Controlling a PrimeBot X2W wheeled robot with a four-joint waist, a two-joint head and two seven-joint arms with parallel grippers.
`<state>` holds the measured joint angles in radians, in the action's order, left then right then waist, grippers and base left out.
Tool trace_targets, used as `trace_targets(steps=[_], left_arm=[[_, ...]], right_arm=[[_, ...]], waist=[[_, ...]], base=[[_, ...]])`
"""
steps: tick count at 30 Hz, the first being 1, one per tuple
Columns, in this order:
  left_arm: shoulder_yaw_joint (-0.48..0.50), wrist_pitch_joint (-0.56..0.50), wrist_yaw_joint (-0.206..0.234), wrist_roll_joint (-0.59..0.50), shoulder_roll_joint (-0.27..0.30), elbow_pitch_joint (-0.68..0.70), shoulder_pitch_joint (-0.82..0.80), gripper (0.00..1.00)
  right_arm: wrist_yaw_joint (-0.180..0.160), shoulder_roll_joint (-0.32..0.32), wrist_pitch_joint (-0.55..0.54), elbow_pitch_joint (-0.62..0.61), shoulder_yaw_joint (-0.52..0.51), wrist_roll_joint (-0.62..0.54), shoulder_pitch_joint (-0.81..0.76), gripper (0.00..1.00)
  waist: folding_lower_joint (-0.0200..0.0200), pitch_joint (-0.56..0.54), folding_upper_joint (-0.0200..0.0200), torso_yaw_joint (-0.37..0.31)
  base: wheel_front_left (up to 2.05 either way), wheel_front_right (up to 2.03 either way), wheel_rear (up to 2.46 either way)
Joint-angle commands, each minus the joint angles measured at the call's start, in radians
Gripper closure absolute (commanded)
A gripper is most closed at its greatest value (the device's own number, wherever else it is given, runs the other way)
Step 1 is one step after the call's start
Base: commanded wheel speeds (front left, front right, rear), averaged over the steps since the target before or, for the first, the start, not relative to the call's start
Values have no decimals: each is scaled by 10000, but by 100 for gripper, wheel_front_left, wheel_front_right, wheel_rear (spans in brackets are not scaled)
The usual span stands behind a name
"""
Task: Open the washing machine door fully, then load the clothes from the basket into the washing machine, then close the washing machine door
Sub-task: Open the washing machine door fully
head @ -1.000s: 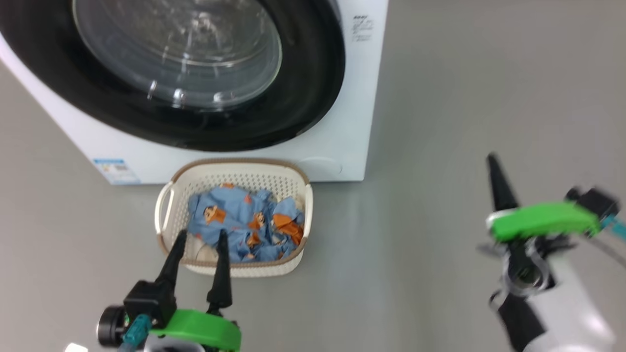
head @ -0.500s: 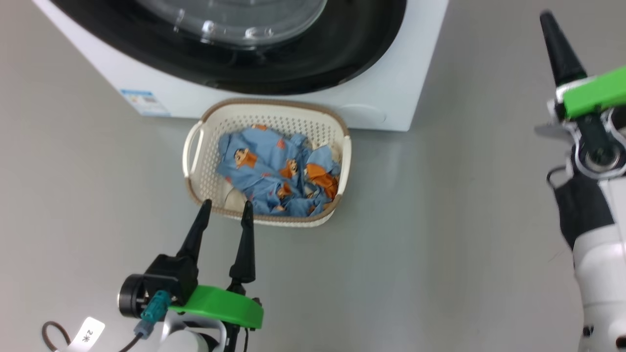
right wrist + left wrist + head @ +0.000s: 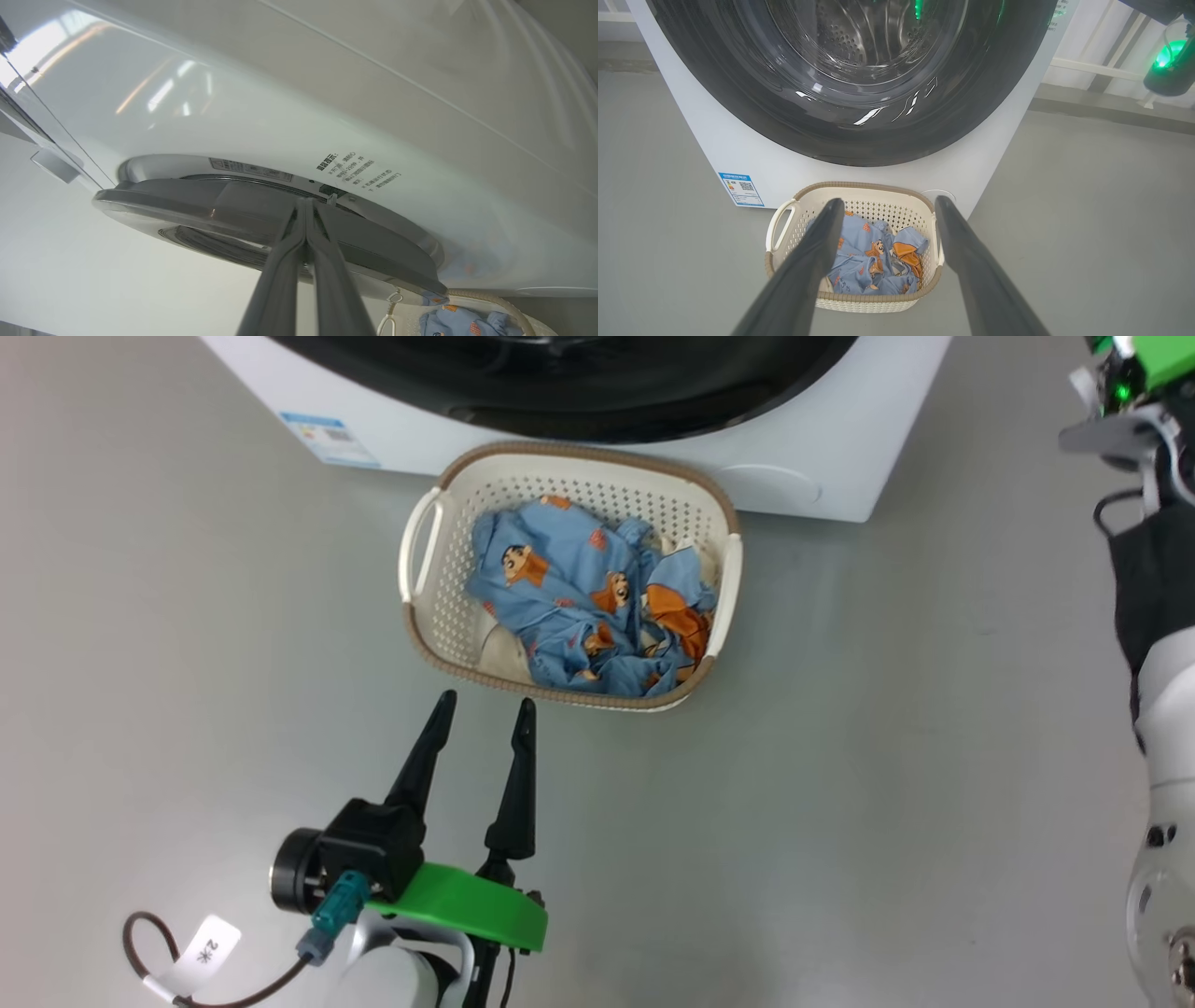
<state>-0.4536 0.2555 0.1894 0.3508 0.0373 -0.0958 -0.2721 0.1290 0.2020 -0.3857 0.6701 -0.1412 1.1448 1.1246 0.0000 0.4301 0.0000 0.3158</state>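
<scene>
The door (image 3: 859,135) stands ajar, as far as the right wrist view tells; the right jaws are clenched on nothing, tips together at the door's right edge, seen edge-on from that wrist, contact uncertain; so the right arm is nearer, and the edge lies straight ahead of its tips, likely to be hooked and pulled outward. The basket (image 3: 425,616) stands on the floor (image 3: 840,803) just before the washer, clothes (image 3: 579,607) inside; the left jaws gape empty, pointing at its near rim, just short.
</scene>
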Motion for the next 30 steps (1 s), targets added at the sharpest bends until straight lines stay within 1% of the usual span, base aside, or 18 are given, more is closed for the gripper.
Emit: trace_targets(steps=[1,5,12,23,25,30], left_arm=[[232,63,59,103,129,276,-206,0],[72,63,117,203,129,324,-277,0],[-114,63,190,296,129,370,-347,0],[-286,63,291,367,129,400,-431,0],[-279,63,298,357,129,407,-430,0],[-252,63,300,324,129,387,-385,0]], right_arm=[[17,-141,-112,-195,68,163,333,100],[17,-149,-614,371,-186,413,934,100],[17,-225,-1193,955,-244,445,1734,100],[17,-280,-1138,2290,-491,294,2758,100],[17,-226,-1049,2505,-454,161,2923,100],[17,-319,-1221,3016,-393,114,3205,100]], waist=[[0,213,0,218],[0,358,0,411],[0,585,0,668],[0,746,0,907],[0,756,0,951],[0,764,0,994]], base=[[0,0,0],[0,0,0],[0,0,0],[0,0,0],[0,0,0],[0,0,0]])
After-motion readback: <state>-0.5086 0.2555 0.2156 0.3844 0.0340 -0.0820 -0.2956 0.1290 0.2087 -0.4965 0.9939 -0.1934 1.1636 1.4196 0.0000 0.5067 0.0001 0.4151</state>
